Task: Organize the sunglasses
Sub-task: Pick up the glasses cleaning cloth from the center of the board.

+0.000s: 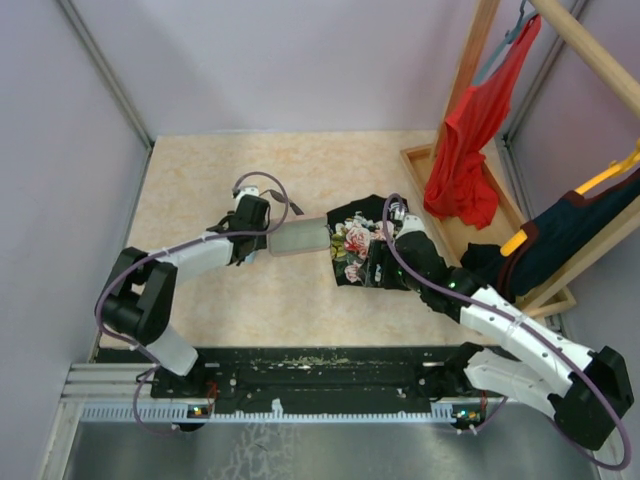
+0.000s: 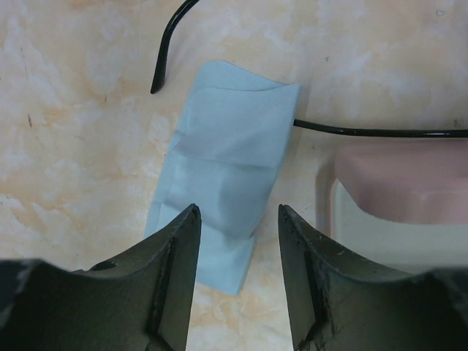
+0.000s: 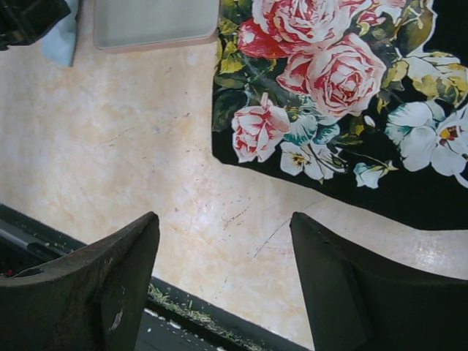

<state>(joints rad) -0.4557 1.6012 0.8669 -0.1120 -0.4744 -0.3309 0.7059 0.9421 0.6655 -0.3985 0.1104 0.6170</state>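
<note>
Left tool is released, nothing between the jaws, over the light-blue cloth just beside the pink case; the sunglasses lie just past the case's far edge, one slim arm running along that edge, lenses out of frame. Right tool is released too, empty, over the bench on the case's other side by the floral fabric; the left arm is nearer, and that slim arm looks parallel to its closing line, so I'd expect a wrist turn first.

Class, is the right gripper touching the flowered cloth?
Apart. The right wrist view shows a strip of bare table between the open right gripper and the flowered cloth.
</note>
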